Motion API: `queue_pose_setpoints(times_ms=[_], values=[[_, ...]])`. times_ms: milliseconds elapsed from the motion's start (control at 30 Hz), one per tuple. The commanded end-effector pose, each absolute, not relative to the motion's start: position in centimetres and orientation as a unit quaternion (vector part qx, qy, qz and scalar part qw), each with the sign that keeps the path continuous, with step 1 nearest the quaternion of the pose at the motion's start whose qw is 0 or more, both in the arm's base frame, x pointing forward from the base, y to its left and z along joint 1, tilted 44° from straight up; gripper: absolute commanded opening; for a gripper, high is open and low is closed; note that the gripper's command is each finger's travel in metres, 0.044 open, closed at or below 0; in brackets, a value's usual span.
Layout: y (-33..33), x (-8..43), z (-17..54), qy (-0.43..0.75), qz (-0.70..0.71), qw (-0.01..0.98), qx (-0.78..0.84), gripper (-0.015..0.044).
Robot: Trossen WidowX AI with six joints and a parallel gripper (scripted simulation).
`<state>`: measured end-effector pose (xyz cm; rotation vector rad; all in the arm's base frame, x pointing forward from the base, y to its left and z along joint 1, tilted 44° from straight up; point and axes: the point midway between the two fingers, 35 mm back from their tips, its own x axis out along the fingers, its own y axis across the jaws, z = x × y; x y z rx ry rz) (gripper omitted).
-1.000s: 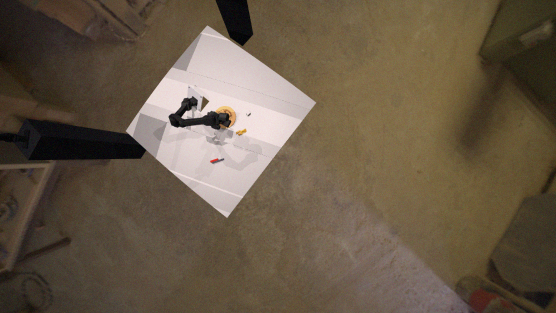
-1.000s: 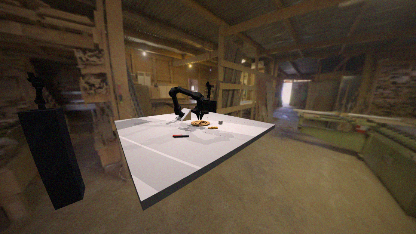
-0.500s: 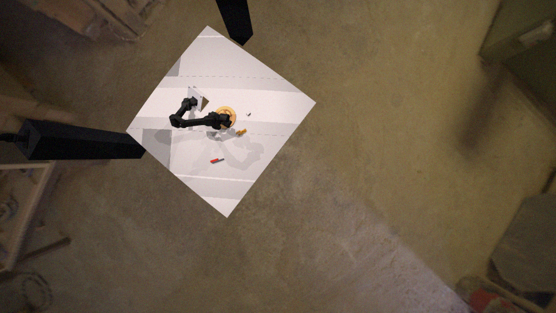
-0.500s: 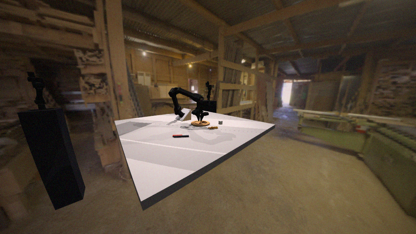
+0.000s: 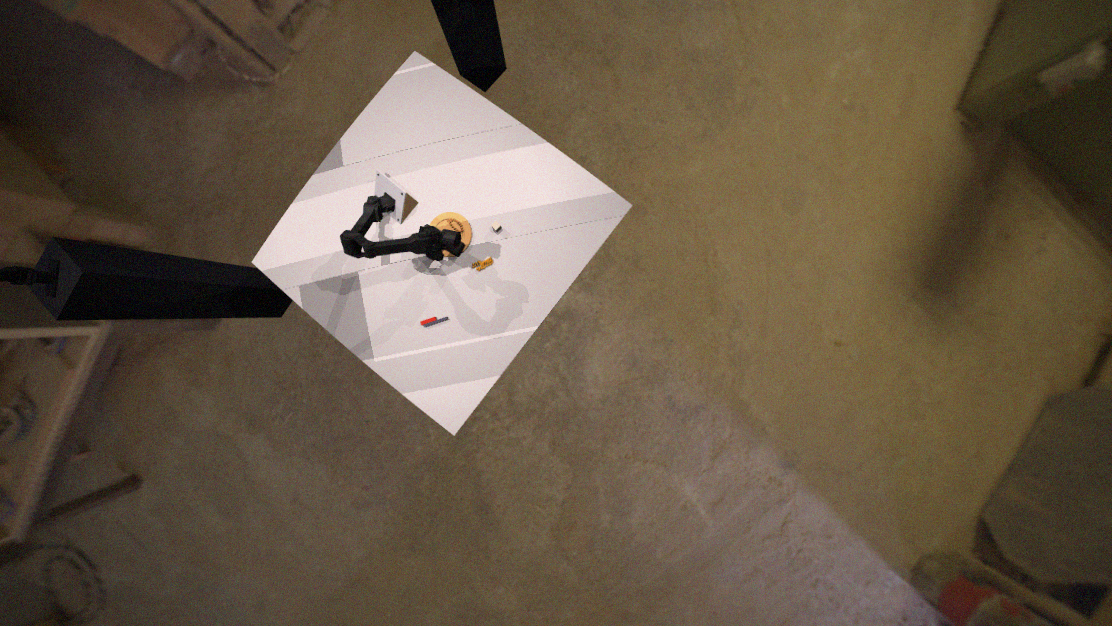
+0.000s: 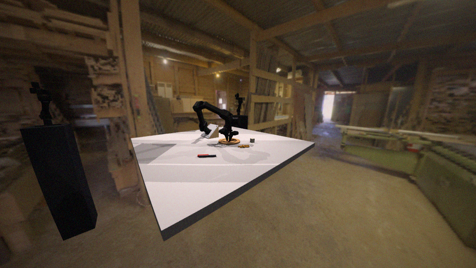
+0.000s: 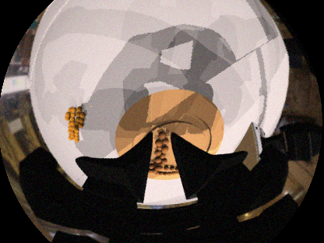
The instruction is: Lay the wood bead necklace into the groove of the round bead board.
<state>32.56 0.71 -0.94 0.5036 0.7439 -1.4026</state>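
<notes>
The brown wood bead necklace (image 7: 163,148) lies bunched on the round bead board (image 5: 445,215) (image 6: 234,141) (image 7: 216,125). In the wrist view, a doubled strand runs between my fingers and a curved part lies near the board's edge, partly hidden behind the fingers. Much of the ring groove shows without beads. My gripper (image 6: 228,139) (image 7: 161,135) points down, low over the board, with its fingers partly open around the strand. A gap shows between fingers and beads, and nothing is seen gripped. Whether the fingertips touch the board cannot be told.
A yellow-orange bead string (image 5: 485,265) (image 6: 243,146) (image 7: 74,121) lies beside the board. A small block (image 5: 496,228) (image 6: 252,140) stands beyond it. A red and dark stick (image 5: 428,321) (image 6: 201,155) lies on the table. A tilted white plate with a brown wedge (image 7: 245,149) is near the arm's base.
</notes>
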Motion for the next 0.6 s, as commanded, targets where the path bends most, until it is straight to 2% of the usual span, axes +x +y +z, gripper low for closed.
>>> queue_pose_setpoints(times_ms=[0, 133, 567], values=[[0.71, 32.56, -0.94, 0.33, -0.623, 0.673, 0.224, 0.0094], [0.71, 32.56, -0.94, 0.33, -0.623, 0.673, 0.224, 0.0], [0.71, 32.56, -0.94, 0.33, -0.623, 0.673, 0.224, 0.0]])
